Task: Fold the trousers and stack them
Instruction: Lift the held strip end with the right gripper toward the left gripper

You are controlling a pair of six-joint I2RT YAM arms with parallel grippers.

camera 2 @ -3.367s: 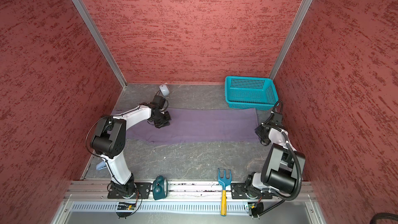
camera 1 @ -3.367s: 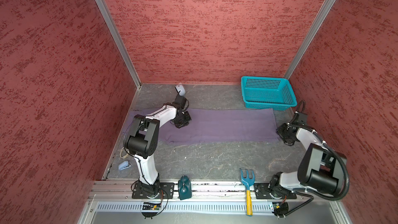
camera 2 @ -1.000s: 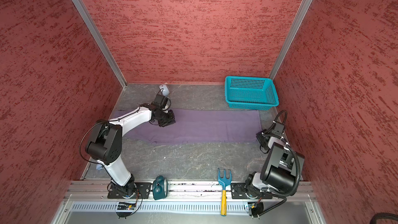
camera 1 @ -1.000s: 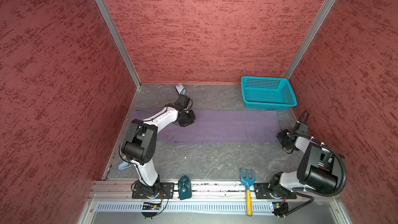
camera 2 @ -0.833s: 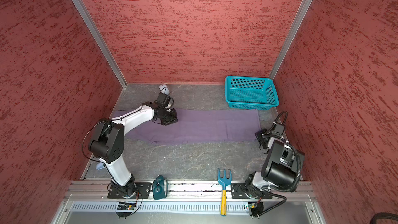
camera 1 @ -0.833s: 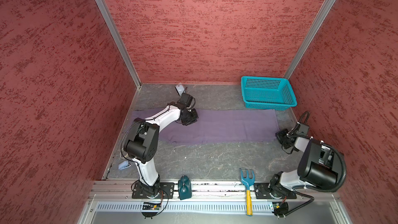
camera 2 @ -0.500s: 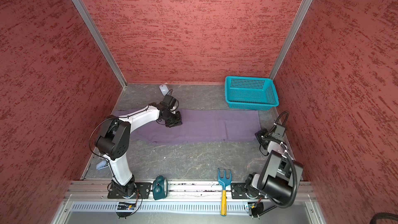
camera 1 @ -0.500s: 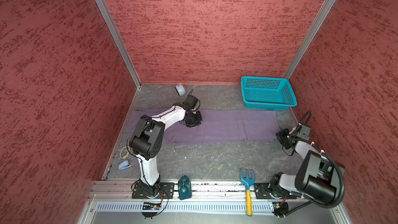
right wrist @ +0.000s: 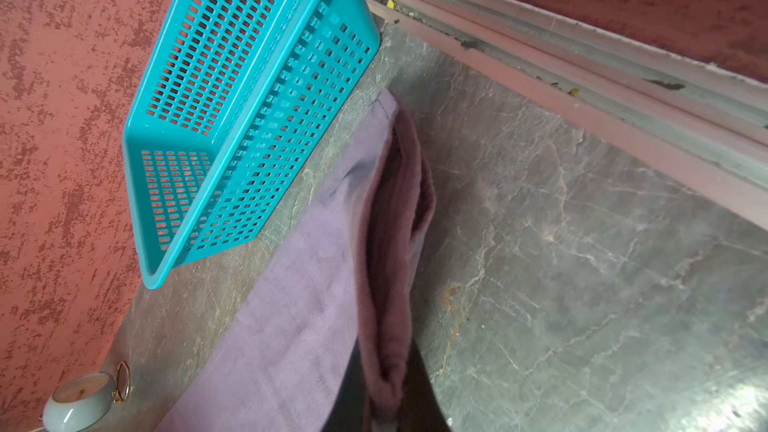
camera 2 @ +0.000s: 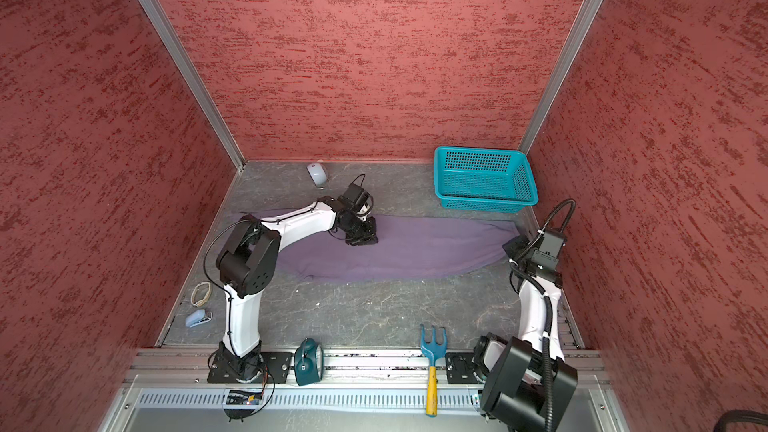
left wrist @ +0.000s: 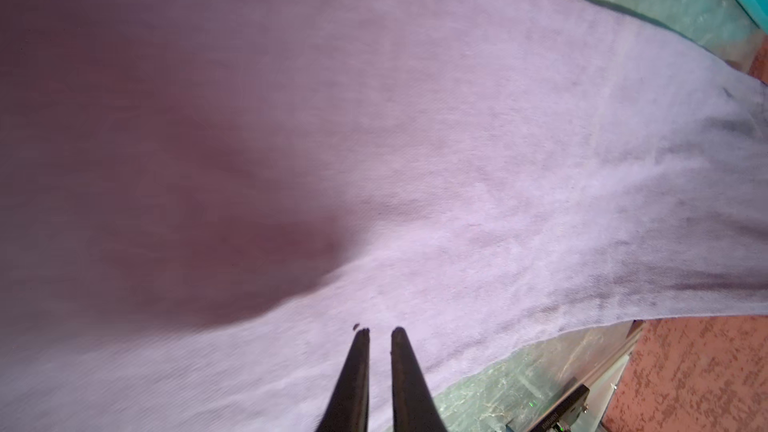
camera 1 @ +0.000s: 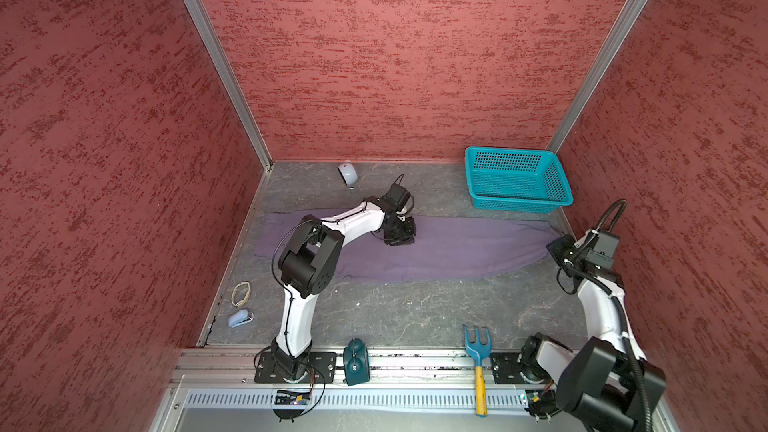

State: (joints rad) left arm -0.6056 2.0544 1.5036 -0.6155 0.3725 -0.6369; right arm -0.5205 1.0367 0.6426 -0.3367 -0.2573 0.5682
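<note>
Table: grey stone-look top, red walls round it.
Trousers: purple-grey, lying flat as one long band across the table. The end on the right arm's side lies just in front of the teal basket, not in it.
Handling: judged light, soft, limp. Will sag and drag, won't keep a crease unaided. Not fragile.
Left gripper: over mid-band, jaws nearly together, nothing between them.
Right gripper: pinched on the bunched end hem.
Hold: hem or corners, all layers together.
</note>
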